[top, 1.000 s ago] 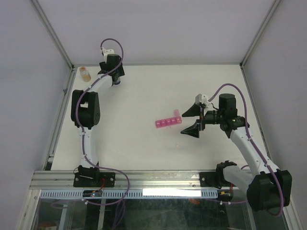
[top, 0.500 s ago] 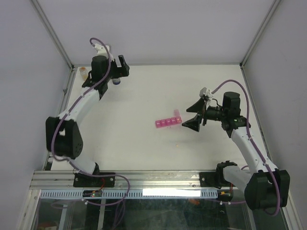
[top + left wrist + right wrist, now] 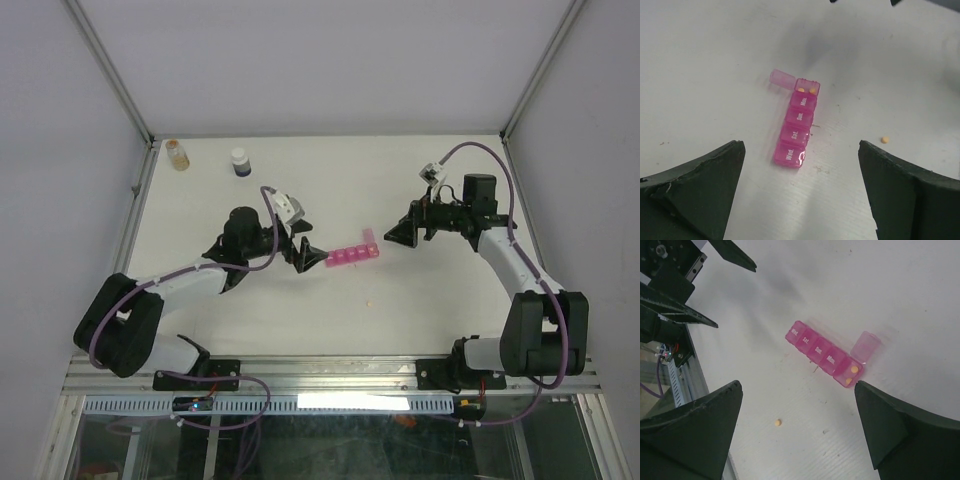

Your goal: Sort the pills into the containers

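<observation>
Desk (image 3: 430,330): white. Over the last second only my two arms have moved on it.
Left arm (image 3: 180,285): the big change. A second ago it was stretched into the far left corner over the bottles. Now it lies low across the middle, reaching right.
Right arm (image 3: 505,255): drawn back a little toward the far right, wrist aimed left.
Left claw (image 3: 308,250): jaws wide apart and empty, just beside the left end of the pink organiser (image 3: 350,256). A second ago the jaws were about three-quarters open.
Right claw (image 3: 398,232): jaws wide apart as before, empty, near the organiser's right end and clear of it.
White-capped bottle (image 3: 239,162): upright, far left, uncovered now that the arm has left. I judge it was just set down.
Amber bottle (image 3: 177,154): upright in the far left corner, same spot.
Pink organiser: mid-desk between the claws, unmoved. It has four lidded cells marked Wed, Sat, Sun and Mon.
Open compartment (image 3: 807,86): a fifth cell, at the organiser's right end.
Lid (image 3: 781,78): flipped back beside the open compartment.
Pills (image 3: 851,375): two orange specks inside the open compartment.
Loose pill (image 3: 778,423): alone on bare desk, on the near side of the organiser and apart from it.
Meaning: bottle work looks finished and both claws are free. I reckon the stray pill or the next lid comes next.
</observation>
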### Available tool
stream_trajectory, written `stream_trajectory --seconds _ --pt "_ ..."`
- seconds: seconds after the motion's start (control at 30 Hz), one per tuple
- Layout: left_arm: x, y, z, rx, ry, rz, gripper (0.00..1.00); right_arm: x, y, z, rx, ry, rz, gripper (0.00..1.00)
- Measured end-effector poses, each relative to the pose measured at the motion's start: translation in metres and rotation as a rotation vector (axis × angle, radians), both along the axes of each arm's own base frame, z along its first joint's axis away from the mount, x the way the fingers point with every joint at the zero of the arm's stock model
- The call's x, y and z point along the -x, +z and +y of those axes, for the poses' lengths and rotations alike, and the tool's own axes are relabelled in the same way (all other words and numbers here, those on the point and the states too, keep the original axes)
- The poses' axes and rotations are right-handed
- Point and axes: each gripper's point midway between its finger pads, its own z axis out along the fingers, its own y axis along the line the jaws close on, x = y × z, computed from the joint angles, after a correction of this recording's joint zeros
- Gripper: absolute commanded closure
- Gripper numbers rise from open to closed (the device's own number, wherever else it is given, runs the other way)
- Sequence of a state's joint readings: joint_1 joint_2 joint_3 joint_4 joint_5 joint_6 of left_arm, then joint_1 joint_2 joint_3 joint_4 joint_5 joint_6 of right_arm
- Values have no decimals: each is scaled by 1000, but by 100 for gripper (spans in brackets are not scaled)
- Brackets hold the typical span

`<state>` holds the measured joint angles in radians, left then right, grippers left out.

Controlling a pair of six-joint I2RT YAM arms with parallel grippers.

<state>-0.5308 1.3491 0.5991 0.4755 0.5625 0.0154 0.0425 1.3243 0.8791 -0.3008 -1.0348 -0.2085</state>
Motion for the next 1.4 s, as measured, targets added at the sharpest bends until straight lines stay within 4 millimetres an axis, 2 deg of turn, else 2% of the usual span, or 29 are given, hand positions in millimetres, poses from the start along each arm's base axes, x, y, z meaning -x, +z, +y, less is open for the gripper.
stream_trajectory --seconds 0.17,0.3,0.4,0.57,0.83,1.03,1.1,1.2,1.4 --pt "8 -35 -21 -86 -103 -61 1 -3 -4 -9 -5 -40 35 6" --pt "13 -77 -31 -176 -165 -50 3 -3 -10 -10 -16 -57 70 9" --pt "8 -93 -38 -224 -176 -66 6 -5 -19 -10 -16 -77 117 11" --pt "-7 -100 -53 -264 -171 -116 13 -8 -30 -12 -13 -101 173 11" --pt "-25 -120 -64 -332 -156 -127 21 -8 -30 -11 -17 -108 183 13" --pt "-24 -127 -71 -373 -165 -130 30 -10 -35 -12 -15 -115 206 16" --pt "-22 -127 -73 -379 -166 -134 38 -11 -40 -13 -8 -126 220 17" --pt "-20 -130 -74 -387 -168 -129 56 -13 -44 -14 0 -142 240 18" --pt "-18 -133 -76 -392 -174 -124 60 -14 -51 -16 7 -162 274 19"
